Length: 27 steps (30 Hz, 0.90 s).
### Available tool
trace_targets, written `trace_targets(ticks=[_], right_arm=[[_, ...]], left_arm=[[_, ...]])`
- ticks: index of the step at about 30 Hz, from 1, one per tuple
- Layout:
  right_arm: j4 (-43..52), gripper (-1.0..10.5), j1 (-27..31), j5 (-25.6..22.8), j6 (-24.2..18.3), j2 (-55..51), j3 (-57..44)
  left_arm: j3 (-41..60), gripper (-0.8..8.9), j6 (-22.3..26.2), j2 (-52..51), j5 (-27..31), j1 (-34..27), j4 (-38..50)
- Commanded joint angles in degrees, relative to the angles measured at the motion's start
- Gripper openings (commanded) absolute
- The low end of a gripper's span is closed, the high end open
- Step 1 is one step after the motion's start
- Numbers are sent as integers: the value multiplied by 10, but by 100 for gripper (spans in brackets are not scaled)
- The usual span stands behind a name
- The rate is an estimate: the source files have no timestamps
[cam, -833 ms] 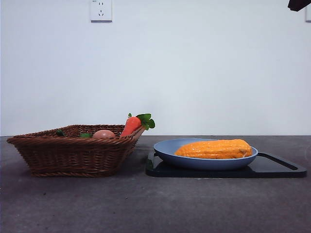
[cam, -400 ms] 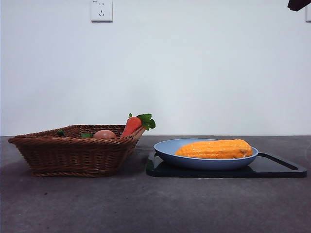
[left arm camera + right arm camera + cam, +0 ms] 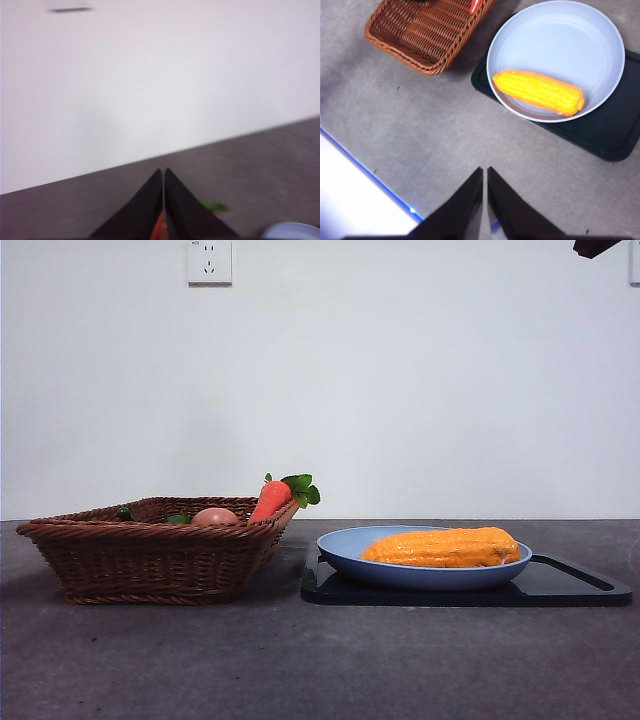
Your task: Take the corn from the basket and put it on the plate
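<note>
The yellow-orange corn point(image 3: 442, 547) point(image 3: 538, 92) lies on its side in the light blue plate point(image 3: 345, 545) point(image 3: 560, 30), free of any gripper. Left of the plate stands the brown wicker basket point(image 3: 150, 558) point(image 3: 422, 37). High above the table, my right gripper point(image 3: 484, 172) is shut and empty, with the plate and the basket both far from its jaws. A black tip point(image 3: 595, 247) of an arm shows at the front view's top right corner. My left gripper point(image 3: 163, 172) is also shut and empty, seen against the wall and the table's far edge.
The plate rests on a flat black tray point(image 3: 570, 585) point(image 3: 600, 135). In the basket lie an orange carrot with green leaves point(image 3: 272, 497) and a brown egg point(image 3: 214, 516). The table's near edge point(image 3: 365, 172) shows in the right wrist view.
The black arm tip at the front view's top right corner has shifted up and a little left. The corn, plate and basket have stayed in place.
</note>
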State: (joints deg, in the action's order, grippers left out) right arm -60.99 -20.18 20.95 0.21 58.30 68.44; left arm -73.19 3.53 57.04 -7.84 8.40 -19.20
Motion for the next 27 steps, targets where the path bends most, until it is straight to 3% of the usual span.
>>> trace_targets(ticks=[1, 8, 17, 27], right_arm=[[16, 2, -2, 0, -5, 3, 10], [34, 2, -2, 0, -5, 3, 10], [61, 2, -2, 0, -5, 3, 10], [64, 2, -2, 0, -5, 3, 10]], left_arm=[[87, 8, 3, -71, -2, -56, 45], [292, 8, 5, -222, 30, -130, 130], [507, 8, -2, -371, 54, -133, 181], [649, 8, -33, -468, 54, -133, 172]])
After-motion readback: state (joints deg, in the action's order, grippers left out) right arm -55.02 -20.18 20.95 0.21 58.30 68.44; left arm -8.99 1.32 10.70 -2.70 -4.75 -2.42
